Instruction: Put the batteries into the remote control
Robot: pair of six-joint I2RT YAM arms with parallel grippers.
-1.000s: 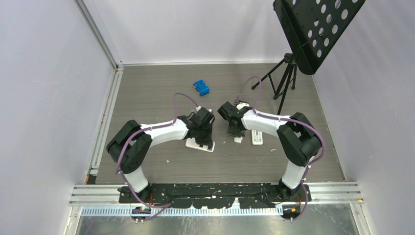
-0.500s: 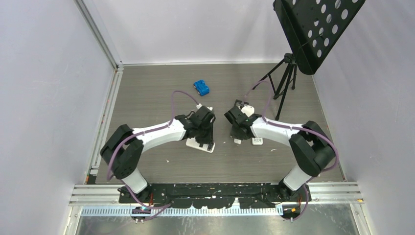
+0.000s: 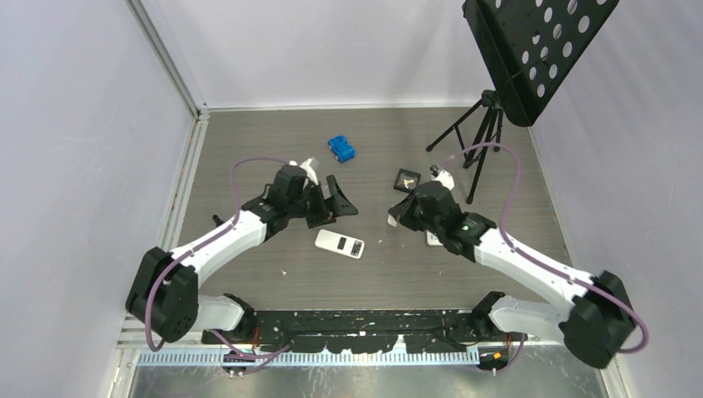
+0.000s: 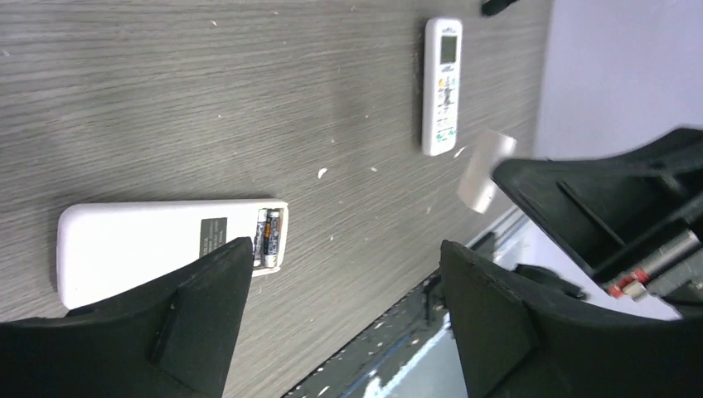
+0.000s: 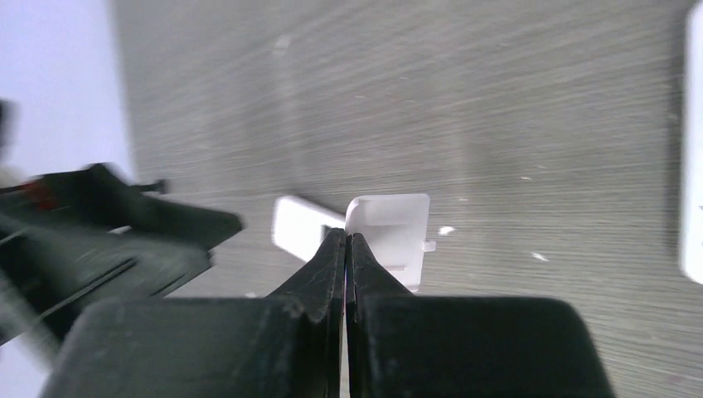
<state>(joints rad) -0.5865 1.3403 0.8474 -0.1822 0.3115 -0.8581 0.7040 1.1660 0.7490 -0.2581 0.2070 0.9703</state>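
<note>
A moment ago the left gripper (image 3: 336,201) was shut and pressed down on the remote (image 3: 340,243). Now it has let go. It has gone up and back from the remote, and its jaws are wide open with nothing in them.

The remote lies flat on the table, face down, with no gripper touching it. The left wrist view shows the slot at one end of the remote open. Two batteries (image 4: 267,235) sit side by side in it. They look to be all the way in, but the view is small, so I can't be sure.

The right gripper (image 5: 346,240) has moved too. It has swung up and away, and now hangs to the right of the remote. Its jaws stay shut tight on the edge of a thin white cover (image 5: 390,230). The cover is in the air, well apart from the remote.

So the battery step looks done. What is left, I think, is to bring the cover over the open slot and push it on. The left gripper may need to hold the remote so it does not slide.
</note>
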